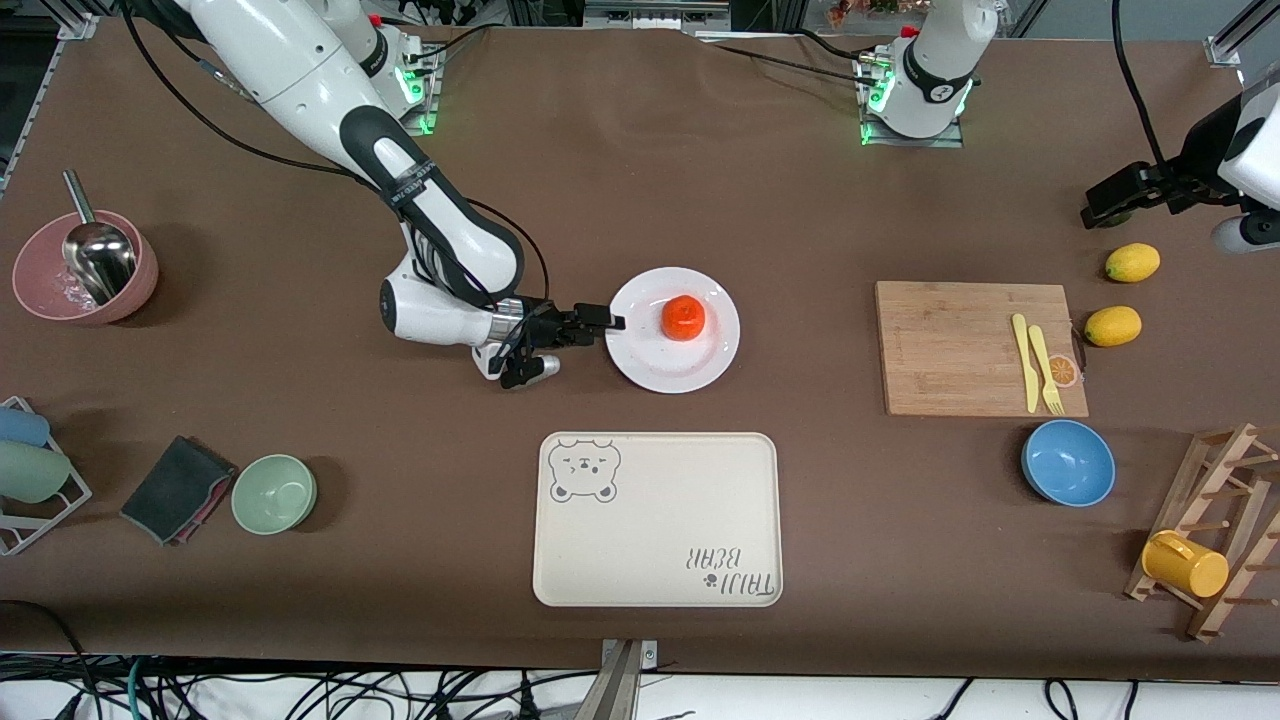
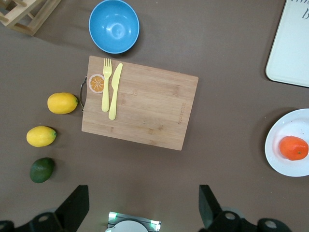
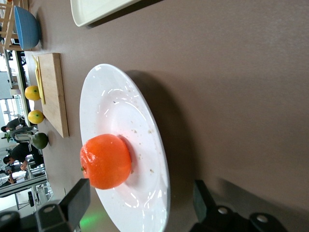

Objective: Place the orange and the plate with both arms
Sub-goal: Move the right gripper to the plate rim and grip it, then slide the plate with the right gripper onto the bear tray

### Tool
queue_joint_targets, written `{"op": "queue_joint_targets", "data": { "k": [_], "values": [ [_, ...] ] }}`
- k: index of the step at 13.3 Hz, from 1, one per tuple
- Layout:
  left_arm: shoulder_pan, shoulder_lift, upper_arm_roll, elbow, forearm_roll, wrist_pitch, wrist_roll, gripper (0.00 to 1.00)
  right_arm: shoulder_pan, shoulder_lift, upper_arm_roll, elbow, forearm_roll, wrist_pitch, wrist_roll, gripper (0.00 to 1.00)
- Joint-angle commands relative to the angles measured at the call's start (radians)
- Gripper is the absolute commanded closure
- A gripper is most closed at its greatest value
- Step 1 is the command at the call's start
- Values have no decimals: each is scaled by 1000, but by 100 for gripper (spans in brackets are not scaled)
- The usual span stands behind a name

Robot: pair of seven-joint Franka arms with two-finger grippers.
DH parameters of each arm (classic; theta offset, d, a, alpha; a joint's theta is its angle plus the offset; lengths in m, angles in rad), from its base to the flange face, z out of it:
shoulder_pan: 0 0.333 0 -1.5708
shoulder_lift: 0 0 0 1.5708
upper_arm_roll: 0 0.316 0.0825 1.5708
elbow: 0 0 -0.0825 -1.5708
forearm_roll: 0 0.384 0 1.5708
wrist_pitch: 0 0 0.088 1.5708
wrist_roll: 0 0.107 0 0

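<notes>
The white plate (image 1: 690,365) lies mid-table, farther from the front camera than the bear tray. The orange (image 1: 683,317) sits on it, also seen as the orange (image 3: 106,161) on the plate (image 3: 120,111) in the right wrist view. My right gripper (image 1: 603,322) is low at the plate's rim, on the side toward the right arm's end of the table. It is open (image 3: 140,198), both fingers still higher than the rim. My left gripper (image 1: 1105,205) waits open (image 2: 142,205) and empty, high over the table near the lemons.
The cream bear tray (image 1: 657,518) lies near the front edge. A cutting board (image 1: 960,350) with a yellow fork and knife, two lemons (image 1: 1132,262), a blue bowl (image 1: 1068,462) and a wooden rack (image 1: 1225,520) are toward the left arm's end. A green bowl (image 1: 274,493) and a pink bowl (image 1: 40,290) are at the right arm's end.
</notes>
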Motion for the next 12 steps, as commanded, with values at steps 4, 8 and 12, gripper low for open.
{"op": "queue_joint_targets", "data": {
  "k": [4, 8, 12],
  "values": [
    [7, 5, -11, 24, 9, -21, 12, 0, 10, 51, 9, 58, 29, 30, -28, 28],
    [7, 5, -11, 24, 9, -21, 12, 0, 10, 55, 11, 65, 29, 30, -29, 52],
    [7, 5, -11, 26, 9, -21, 12, 0, 10, 57, 9, 70, 28, 30, -29, 77]
  ]
}}
